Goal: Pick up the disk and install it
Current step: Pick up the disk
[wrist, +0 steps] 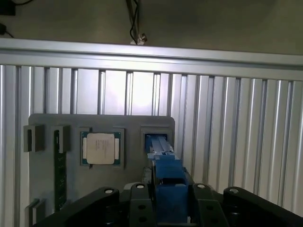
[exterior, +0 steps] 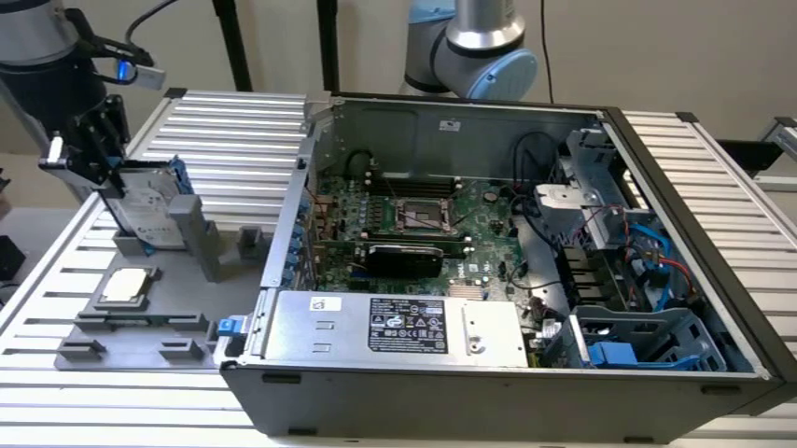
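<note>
The disk (exterior: 147,207), a silver-grey drive with a white label in a blue carrier, stands on edge and slightly tilted at the grey upright holder (exterior: 193,233) on the exterior view's left. My gripper (exterior: 110,177) comes down from above and is shut on its upper end. In the wrist view the carrier's blue edge (wrist: 165,175) runs between my black fingers (wrist: 139,203), and my gripper (wrist: 169,208) clamps it from both sides. I cannot tell whether the disk's lower end still rests in the holder's slot.
A grey fixture plate (exterior: 149,317) carries a square silver CPU chip (exterior: 129,285) (wrist: 100,148) beside the holder. The open computer case (exterior: 286,308) fills the middle and right, with a motherboard (exterior: 412,224) and a blue drive cage (exterior: 648,341). A slatted aluminium table (exterior: 237,121) lies around them.
</note>
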